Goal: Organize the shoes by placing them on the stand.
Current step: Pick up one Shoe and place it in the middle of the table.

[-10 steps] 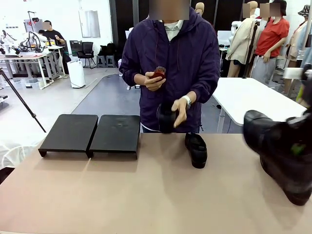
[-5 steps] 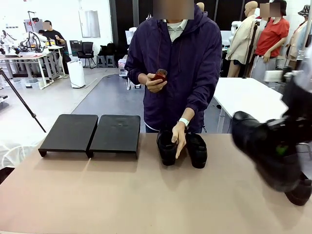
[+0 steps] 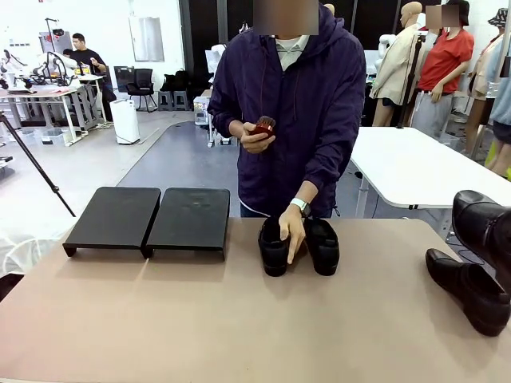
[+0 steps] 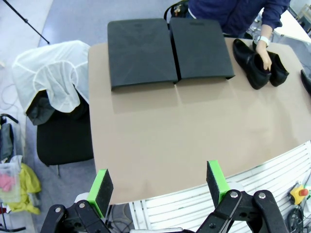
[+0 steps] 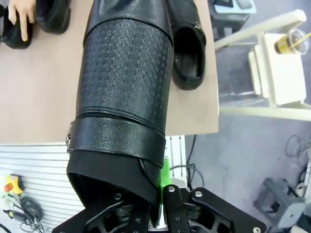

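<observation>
The right arm's fingers (image 5: 165,177) rise from the bottom edge of the right wrist view, pressed together on the heel collar of a glossy black loafer (image 5: 127,82). The loafer's body runs up the middle of the frame, toe toward the top edge. In the front view this held loafer hangs at the right edge of the frame, above the counter (image 3: 239,319).

Just below it, in the lower right, a second loafer (image 3: 467,291) lies sole-down on the counter.

At the centre of the front view two more loafers, the left one (image 3: 274,249) and the right one (image 3: 323,246), sit side by side and touching, heels toward the camera. The person's lower hand (image 3: 292,230) reaches down with fingers pointing at the counter, resting on the left one where the pair meets. The person's other hand (image 3: 254,136) is raised to chest height, holding a small dark-red object (image 3: 262,124).

The stand (image 3: 148,215), two matte-black panels side by side, sits left of centre at the counter's far side, near the pair but not touching it.

In the left wrist view the left arm's fingers (image 4: 101,190) are spread wide at the bottom edge, high above the counter's near edge, with the stand toward the top of the frame.
</observation>
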Controlling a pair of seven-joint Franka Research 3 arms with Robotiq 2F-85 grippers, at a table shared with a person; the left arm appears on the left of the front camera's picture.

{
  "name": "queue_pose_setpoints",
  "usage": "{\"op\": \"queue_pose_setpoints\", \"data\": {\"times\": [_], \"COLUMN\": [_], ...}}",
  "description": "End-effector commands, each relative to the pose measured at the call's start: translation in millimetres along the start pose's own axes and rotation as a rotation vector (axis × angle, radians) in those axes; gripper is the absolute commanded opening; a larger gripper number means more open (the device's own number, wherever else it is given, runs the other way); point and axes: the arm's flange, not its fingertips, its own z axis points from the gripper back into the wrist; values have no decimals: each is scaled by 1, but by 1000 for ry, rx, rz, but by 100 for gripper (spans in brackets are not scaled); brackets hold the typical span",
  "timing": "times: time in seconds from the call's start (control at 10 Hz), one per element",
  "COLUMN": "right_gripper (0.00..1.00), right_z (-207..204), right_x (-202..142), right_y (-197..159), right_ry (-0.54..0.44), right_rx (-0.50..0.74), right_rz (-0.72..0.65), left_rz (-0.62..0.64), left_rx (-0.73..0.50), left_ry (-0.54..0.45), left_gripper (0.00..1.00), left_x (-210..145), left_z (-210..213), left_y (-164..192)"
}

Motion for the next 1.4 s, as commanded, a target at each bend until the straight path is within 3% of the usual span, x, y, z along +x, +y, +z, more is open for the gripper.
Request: {"op": "queue_pose_setpoints", "data": {"times": [0.0,0.2,0.4,0.6,0.9,1.1,1.3], "right_gripper": [0,0,0,0,0,0,0], "right_z": [-2,1,30,61,85,65,30], "right_x": [3,-3,-33,-68,-112,-146,-155], "right_y": [4,16,66,150,301,387,447], "right_ry": [-28,-44,-17,-50,81,116,151], "right_rx": [19,26,38,51,115,83,75], "right_rz": [-7,-15,-30,37,32,113,140], "left_rz": [3,3,3,3,3,3,3], "left_rx": [3,3,3,3,3,3,3], "left_ry": [0,0,0,0,0,0,0], "left_gripper": [100,100,100,100,100,100,100], "left_x": [0,0,0,0,0,0,0], "left_z": [-1,-1,-1,-1,-1,-1,-1], "left_y": [-1,-1,-1,-1,-1,-1,-1]}}
